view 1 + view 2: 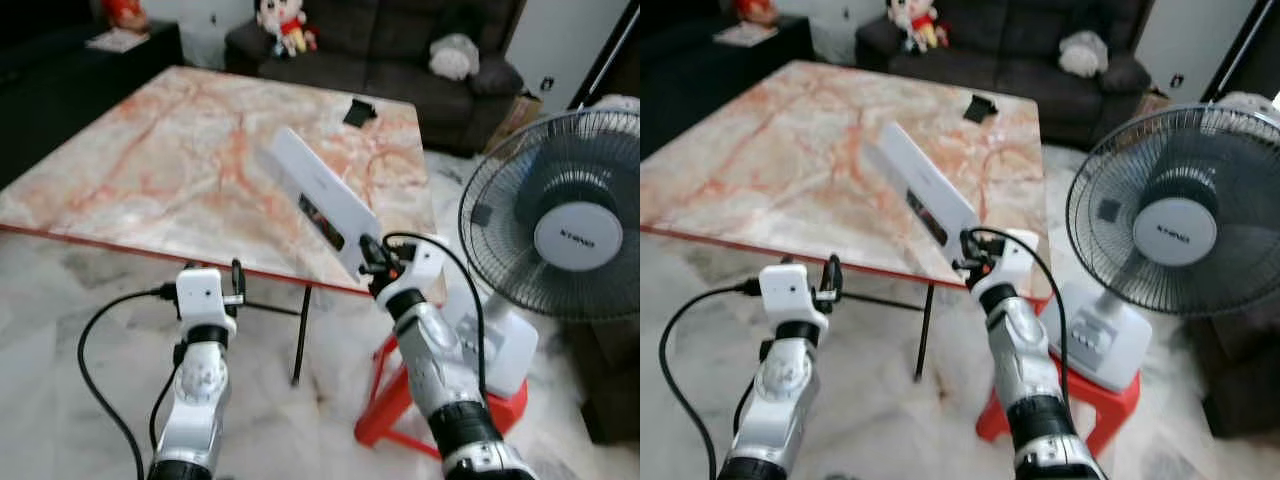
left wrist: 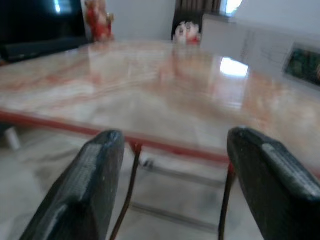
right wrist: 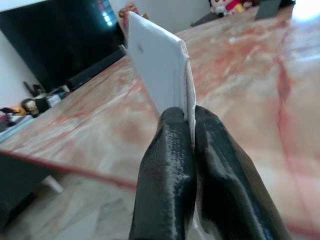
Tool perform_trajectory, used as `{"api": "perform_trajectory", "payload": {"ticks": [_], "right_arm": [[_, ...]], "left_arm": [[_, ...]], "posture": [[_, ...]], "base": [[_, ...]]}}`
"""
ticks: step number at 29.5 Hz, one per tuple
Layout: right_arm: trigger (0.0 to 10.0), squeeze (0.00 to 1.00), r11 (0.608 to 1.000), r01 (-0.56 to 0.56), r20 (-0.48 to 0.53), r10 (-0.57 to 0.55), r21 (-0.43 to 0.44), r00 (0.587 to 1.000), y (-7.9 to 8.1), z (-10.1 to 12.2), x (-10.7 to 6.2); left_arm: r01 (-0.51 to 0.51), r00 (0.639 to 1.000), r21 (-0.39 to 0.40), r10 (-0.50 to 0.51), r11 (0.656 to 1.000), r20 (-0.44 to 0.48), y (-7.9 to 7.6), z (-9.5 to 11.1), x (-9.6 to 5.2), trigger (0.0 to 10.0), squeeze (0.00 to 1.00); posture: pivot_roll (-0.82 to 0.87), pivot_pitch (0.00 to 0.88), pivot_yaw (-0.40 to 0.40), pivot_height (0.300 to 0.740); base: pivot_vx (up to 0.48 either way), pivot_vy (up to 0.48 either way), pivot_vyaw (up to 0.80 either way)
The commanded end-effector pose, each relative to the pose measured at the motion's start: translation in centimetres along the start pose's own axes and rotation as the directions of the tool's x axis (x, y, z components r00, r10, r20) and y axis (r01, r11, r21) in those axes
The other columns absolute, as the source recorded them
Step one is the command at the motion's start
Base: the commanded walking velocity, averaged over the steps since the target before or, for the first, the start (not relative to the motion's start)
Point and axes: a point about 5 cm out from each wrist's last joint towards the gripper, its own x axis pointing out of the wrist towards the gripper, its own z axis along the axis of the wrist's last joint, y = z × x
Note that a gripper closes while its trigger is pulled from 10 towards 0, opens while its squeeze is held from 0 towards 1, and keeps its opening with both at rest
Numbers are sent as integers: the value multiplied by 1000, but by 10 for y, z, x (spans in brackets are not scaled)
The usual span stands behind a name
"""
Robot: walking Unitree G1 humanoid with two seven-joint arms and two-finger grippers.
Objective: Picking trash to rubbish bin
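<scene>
Nearest the camera, two silver arms reach forward over a pale marble floor [image 1: 60, 330]. Left tool [image 2: 170, 165] sits just short of the counter's near edge, about level with its top, fingers [image 2: 85, 190] spread wide apart with nothing between them. A black cable [image 1: 100, 380] loops off the left wrist.

Right tool [image 3: 192, 125] is at the counter's near right corner, fingers pressed together and clamped on the near end of a long flat white box [image 1: 320, 200]. The box slants up and away from the tool toward the counter's middle, raised off the surface at its far end; a dark printed patch shows on its side near the grip. Its near end is clear of the counter too.

Counter [image 1: 150, 170] is a square marble-look top with red-orange veins and a thin red edge, on thin black legs. A small black object [image 1: 358, 112] lies near its far right corner, well apart from the box.

Right of the counter, a standing fan [image 1: 565, 225] with a dark grille and white base rests on a red plastic stool [image 1: 400, 400].

Beyond the counter's far edge stands a dark sofa [image 1: 400, 50], with a doll [image 1: 285, 25] on its left end and a grey plush toy [image 1: 455, 57] further right. A dark TV screen [image 3: 55, 40] shows in the right wrist view.
</scene>
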Motion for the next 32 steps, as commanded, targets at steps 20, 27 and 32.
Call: {"api": "perform_trajectory", "payload": {"ticks": [20, 27, 32], "right_arm": [[10000, 0, 967, 233, -129, -246, -108, 961, -78, -16, -39], [10000, 0, 903, 392, -277, -428, -177, 860, -120, -40, -81], [10000, 0, 829, 506, -387, -560, -240, 733, -142, -61, -120]], "left_arm": [[54, 972, 82, -34, 995, -234, 7, -54, -21, 10000, 0], [59, 886, 62, -24, 996, -464, 19, -100, -49, 10000, 0], [58, 804, 61, -10, 996, -594, 26, -124, -71, 10000, 0]], "posture": [[-6, 37, -116, 740], [-9, 35, -116, 740], [-9, 35, -116, 740]], "base": [[-196, 0, 0], [0, 0, 0], [0, 0, 0]]}}
